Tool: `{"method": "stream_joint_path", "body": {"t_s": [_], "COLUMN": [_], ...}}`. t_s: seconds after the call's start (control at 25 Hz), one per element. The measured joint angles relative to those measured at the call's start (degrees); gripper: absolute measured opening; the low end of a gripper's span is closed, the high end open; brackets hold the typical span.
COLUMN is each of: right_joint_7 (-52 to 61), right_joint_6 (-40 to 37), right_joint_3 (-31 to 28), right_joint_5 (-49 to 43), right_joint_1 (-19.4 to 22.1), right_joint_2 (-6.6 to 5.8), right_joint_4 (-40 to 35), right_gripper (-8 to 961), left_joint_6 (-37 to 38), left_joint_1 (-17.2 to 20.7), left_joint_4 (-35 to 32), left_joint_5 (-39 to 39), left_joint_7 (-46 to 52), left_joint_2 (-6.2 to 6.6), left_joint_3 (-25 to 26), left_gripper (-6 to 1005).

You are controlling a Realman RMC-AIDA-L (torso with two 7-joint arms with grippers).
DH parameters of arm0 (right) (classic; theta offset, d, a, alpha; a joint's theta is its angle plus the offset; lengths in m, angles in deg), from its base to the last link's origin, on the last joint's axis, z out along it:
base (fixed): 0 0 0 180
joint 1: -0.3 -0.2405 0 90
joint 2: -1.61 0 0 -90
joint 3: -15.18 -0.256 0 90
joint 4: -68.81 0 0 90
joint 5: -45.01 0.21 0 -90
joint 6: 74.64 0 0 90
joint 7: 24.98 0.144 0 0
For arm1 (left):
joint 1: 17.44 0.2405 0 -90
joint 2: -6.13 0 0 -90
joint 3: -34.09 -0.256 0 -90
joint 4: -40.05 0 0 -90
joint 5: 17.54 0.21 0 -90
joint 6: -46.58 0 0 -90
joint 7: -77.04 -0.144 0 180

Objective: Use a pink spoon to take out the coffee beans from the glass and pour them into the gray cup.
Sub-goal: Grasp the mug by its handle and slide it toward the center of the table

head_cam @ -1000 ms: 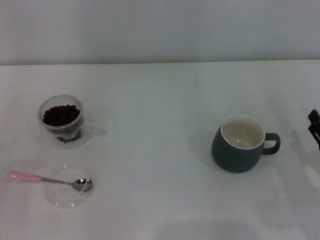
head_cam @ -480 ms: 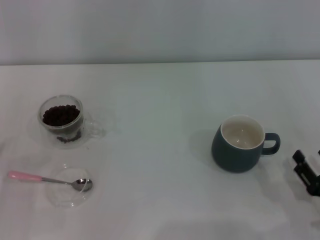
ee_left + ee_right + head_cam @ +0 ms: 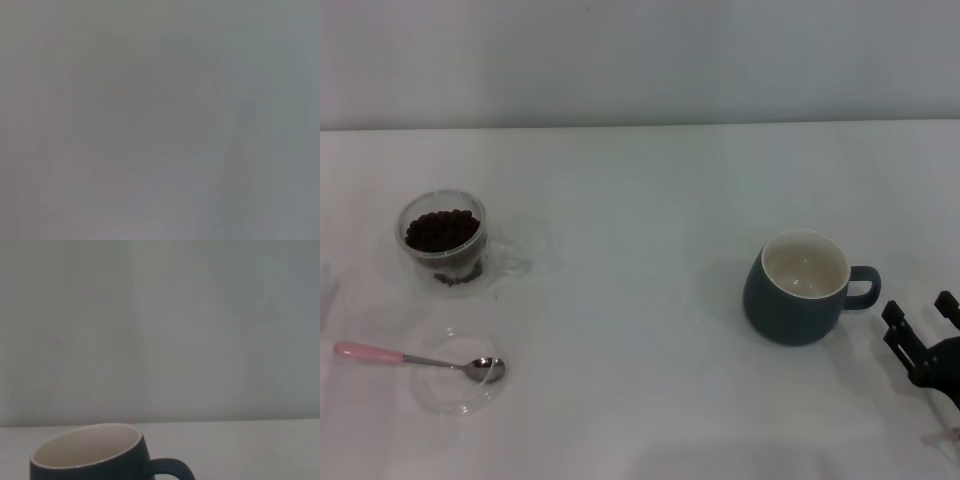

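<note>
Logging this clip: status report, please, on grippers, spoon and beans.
Right gripper open, beside gray cup handle. Left gripper not in view. Pink spoon untouched on glass saucer, coffee beans in glass. Nothing in the way.

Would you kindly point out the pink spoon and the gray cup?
pink spoon (image 3: 367, 352), head view, on its pink handle.
gray cup (image 3: 790, 318), head view, on its dark outer wall.

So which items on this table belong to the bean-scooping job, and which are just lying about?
Job: pink-handled metal spoon; dark roasted coffee beans; clear handled glass; blue-gray ceramic mug; right hand, open beside the mug.
Lying about: flat clear glass saucer under the spoon.
</note>
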Motion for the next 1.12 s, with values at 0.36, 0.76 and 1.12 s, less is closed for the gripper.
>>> {"method": "stream_joint_path", "body": {"t_s": [0.36, 0.76, 1.12], "right_joint_7": [-0.1, -0.2, -0.3], "right_joint_6": [2.4, 5.9, 8.5], "right_joint_3": [-0.2, -0.3, -0.3], "right_joint_5": [-1.7, -1.7, -1.9], "right_joint_1": [-2.6, -5.9, -8.2], "right_joint_2": [0.05, 0.08, 0.09], "right_joint_4": [0.0, -0.6, -1.2], "right_gripper": [697, 692, 687], "left_joint_6": [0.2, 0.7, 0.7], "left_joint_1": [0.0, 0.0, 0.0], "left_joint_4": [0.6, 0.6, 0.6], "left_joint_5": [0.0, -0.1, -1.9], "left_joint_7": [1.3, 2.2, 2.2], "left_joint_2": [0.00, 0.00, 0.00], "left_joint_3": [0.0, 0.0, 0.1], "left_gripper": [876, 876, 875]}}
